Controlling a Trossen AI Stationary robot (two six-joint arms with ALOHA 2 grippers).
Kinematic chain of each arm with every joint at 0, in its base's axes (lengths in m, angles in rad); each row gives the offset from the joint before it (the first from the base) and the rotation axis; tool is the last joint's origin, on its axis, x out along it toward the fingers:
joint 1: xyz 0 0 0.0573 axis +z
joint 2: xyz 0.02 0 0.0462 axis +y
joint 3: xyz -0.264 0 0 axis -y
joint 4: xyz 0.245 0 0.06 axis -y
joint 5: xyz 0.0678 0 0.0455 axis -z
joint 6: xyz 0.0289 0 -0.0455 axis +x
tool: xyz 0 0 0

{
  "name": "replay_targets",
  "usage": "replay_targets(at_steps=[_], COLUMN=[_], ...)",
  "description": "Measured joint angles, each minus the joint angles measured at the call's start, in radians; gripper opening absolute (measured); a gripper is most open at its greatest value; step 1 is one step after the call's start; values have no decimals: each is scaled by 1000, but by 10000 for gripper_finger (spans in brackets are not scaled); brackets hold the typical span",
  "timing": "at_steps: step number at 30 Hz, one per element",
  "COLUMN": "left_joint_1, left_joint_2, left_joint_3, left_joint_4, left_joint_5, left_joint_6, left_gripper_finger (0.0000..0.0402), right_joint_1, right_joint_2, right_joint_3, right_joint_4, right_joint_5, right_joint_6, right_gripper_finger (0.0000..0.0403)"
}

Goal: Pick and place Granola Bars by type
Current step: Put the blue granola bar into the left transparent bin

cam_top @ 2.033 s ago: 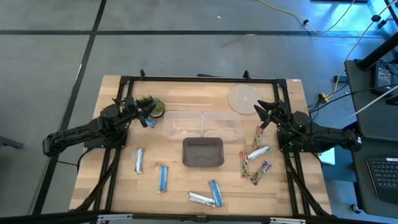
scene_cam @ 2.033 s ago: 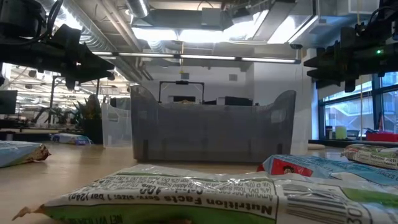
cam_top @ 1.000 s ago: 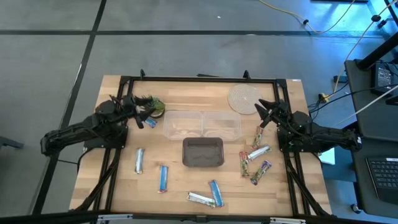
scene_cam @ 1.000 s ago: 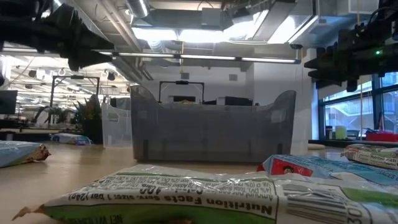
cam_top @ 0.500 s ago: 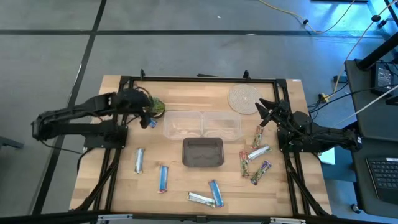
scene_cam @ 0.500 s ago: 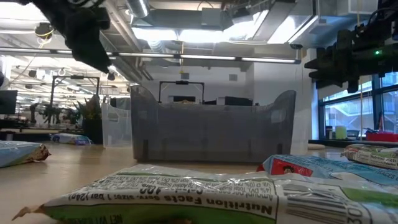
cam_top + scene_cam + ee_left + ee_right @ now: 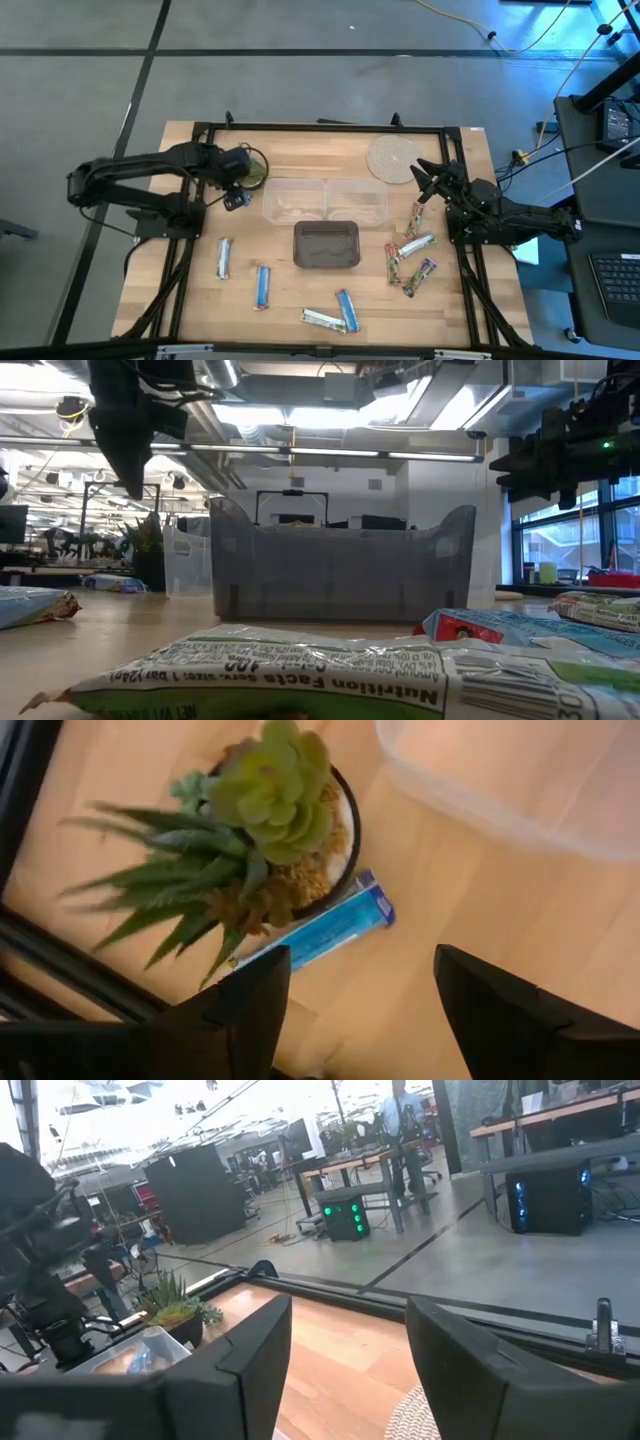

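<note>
Reach step, by judgement: left gripper [image 7: 350, 1020] spread wide and empty above blue granola bar [image 7: 322, 930] lying against potted plant [image 7: 262, 820] at far left; next, lower and close without snagging leaves. Seen clearly only from left wrist, barely from above; right gripper [image 7: 428, 180] parked open, far right.

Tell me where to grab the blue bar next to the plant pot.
Grip the blue bar across its narrow width near the free end, coming straight down with the left gripper. It lies flat with its other end tucked against the plant pot, so that side is crowded by leaves.
</note>
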Motion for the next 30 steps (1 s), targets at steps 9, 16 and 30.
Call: replay_targets(at_steps=[9,16,30], left_joint_1=[-121,-228,-230], left_joint_2=[103,156,340], left_joint_3=[0,0,-6], left_joint_4=[0,9,9], left_joint_5=[0,-61,-166], left_joint_6=[236,374,571], left_gripper_finger=[211,193,183], right_joint_1=[0,0,0], right_joint_2=[0,1,6], right_joint_3=[0,0,0], right_joint_4=[0,0,-2], right_joint_5=[-1,-1,-1], right_joint_6=[1,1,2], right_gripper_finger=[200,200,200])
